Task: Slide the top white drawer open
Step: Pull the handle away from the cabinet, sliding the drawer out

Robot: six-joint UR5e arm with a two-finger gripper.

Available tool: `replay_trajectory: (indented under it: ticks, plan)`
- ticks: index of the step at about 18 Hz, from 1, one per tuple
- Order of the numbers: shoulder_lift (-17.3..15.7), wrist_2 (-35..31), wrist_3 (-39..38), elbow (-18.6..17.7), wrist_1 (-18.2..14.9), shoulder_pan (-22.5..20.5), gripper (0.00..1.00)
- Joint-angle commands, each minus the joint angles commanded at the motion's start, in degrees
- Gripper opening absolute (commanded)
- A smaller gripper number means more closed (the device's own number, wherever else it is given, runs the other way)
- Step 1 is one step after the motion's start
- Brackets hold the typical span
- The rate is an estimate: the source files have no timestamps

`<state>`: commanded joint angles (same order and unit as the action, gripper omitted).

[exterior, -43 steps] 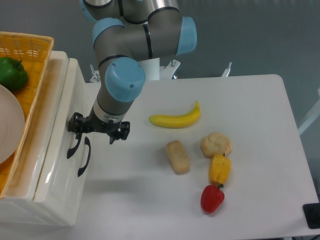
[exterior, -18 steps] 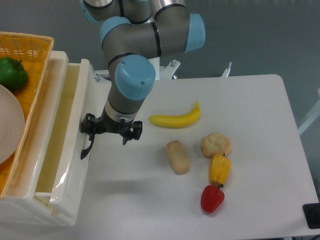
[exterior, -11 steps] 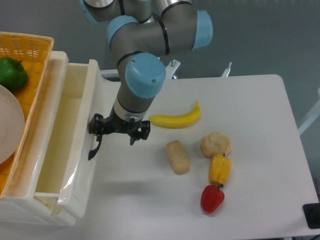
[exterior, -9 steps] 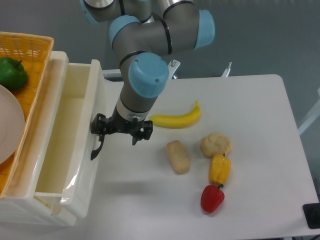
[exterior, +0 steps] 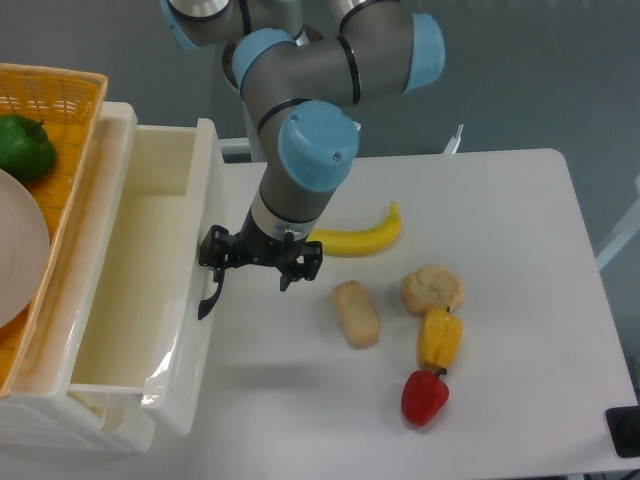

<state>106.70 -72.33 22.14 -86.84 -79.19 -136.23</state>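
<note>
Bordering room: the counter [exterior: 520, 210] has bare white surface along its far side and right edge, and below the hand down to the near edge.
Left edge: the cabinet [exterior: 75, 425] fills the counter's left side, with a woven basket [exterior: 60, 85] on top holding a green pepper [exterior: 22, 145] and a pale plate [exterior: 20, 250].
Food cluster: a banana [exterior: 362, 235] lies just right of the hand; a bread roll [exterior: 356, 313], a round bun [exterior: 432, 289], a yellow pepper [exterior: 439, 338] and a red pepper [exterior: 424, 396] sit close together further right and nearer.
Drawer place: the top white drawer [exterior: 140, 290] juts out of the cabinet's upper slot toward the counter's middle, its front panel well clear of the cabinet face.
Drawer look: glossy cream-white plastic, its pale inside open to view from above, with a shiny glare near the front corner.
Handle: a black handle [exterior: 209, 297] hangs on the drawer's front, right beside the hand.
Arm pose: the arm [exterior: 310, 120] reaches down from the top of the view, grey tubes with light blue joint caps, its wrist pointing down at the drawer front.
Hand: the hand [exterior: 258, 262] is black and sits against the drawer front at the handle; its left side meets the handle's top.
Hand state: the fingers are open, not clenched on the handle but only hooked against it.
</note>
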Motion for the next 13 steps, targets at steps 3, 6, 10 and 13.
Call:
replay_trajectory:
  ticks: [3,6,10,13]
  plan:
    - [0.1,0.0,0.2,0.1,0.2,-1.0,1.0]
    - [0.1,0.1,1.4,0.1,0.1,-1.8,1.0]
    - [0.2,0.1,1.9,0.4,0.0,-2.3,1.0]
    - [0.1,0.1,1.9,0.5,0.0,-2.7,1.0]
